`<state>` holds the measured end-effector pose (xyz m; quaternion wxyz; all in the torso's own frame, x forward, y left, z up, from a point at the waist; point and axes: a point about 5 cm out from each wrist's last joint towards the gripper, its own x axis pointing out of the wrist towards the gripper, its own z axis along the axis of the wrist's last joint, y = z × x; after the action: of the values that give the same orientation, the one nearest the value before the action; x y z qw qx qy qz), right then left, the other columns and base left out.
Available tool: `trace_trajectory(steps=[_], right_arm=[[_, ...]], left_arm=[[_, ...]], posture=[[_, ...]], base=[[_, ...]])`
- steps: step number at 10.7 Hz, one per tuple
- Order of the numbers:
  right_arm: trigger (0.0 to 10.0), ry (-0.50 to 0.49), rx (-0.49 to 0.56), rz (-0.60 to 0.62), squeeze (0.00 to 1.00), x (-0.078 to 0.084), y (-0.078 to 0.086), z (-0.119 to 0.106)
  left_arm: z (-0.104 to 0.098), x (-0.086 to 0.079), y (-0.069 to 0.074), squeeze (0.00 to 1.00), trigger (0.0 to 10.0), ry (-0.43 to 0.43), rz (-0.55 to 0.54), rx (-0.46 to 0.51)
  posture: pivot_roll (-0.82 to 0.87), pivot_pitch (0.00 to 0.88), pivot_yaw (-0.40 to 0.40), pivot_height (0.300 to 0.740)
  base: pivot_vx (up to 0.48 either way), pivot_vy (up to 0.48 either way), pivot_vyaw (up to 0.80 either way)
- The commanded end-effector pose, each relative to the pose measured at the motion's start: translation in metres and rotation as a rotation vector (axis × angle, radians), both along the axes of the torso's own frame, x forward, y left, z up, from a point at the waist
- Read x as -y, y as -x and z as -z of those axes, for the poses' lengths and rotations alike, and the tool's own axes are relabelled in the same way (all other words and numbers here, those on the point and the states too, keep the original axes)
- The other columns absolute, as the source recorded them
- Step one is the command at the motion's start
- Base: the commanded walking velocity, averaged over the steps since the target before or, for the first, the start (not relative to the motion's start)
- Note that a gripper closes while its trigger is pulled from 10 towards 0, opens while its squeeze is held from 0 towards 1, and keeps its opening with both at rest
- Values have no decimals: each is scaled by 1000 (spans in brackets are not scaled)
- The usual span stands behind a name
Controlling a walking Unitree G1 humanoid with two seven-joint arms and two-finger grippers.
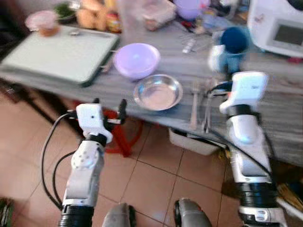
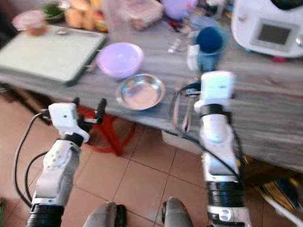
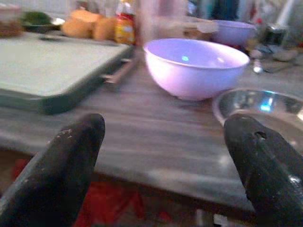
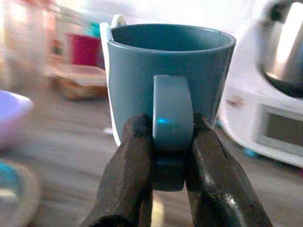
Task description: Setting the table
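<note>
- A home kitchen is showing here: a long grey wood-grain counter (image 1: 284,118) is running across the scene, crowded with cooking things.
- A white countertop appliance (image 1: 277,23) with a small screen is standing at the far right end.
- A pale green cutting board (image 1: 61,54) is lying at the left end, with a lilac bowl (image 1: 136,59) and a steel dish (image 1: 158,91) sitting beside it.
- Butternut squashes (image 3: 85,27), a jar and food containers are lining the back edge.
- Terracotta floor tiles (image 1: 151,184) are spreading below the counter, where a red stool (image 1: 123,135) is standing.
</note>
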<state>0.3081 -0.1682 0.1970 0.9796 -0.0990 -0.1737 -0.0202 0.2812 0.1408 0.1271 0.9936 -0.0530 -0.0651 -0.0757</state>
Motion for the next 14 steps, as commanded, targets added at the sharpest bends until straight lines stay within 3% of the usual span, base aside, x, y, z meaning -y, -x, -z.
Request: trace_trajectory(steps=[1, 4, 6, 10, 12, 14], right_arm=[[10000, -10, 25, -30, 0, 0, -2, -7], [10000, -4, 7, -82, 0, 8, -18, -13], [10000, 10, -2, -142, 0, 5, -32, -16], [10000, -25, -17, -144, 0, 11, -44, -13], [10000, -54, -20, -251, 0, 3, -48, -13], [10000, -19, -3, -290, 0, -4, -53, -18]], left_arm=[[0, -4, 2, 0, 10000, -11, -12, -3], [0, -4, 6, 0, 10000, -12, -10, -8], [1, -5, 11, 0, 10000, -16, -1, -18], [1, -9, 18, 0, 10000, -36, 6, -35], [0, -13, 20, 0, 10000, -48, 4, -40], [-1, -16, 22, 0, 10000, -58, 1, -43]], posture=[[-30, 160, 70, 740], [-22, 181, 73, 740], [-12, 203, 82, 740], [18, 229, 99, 740], [27, 238, 104, 740], [41, 242, 105, 740]], base=[[0, 0, 0], [0, 0, 0], [0, 0, 0], [0, 0, 0], [0, 0, 0], [0, 0, 0]])
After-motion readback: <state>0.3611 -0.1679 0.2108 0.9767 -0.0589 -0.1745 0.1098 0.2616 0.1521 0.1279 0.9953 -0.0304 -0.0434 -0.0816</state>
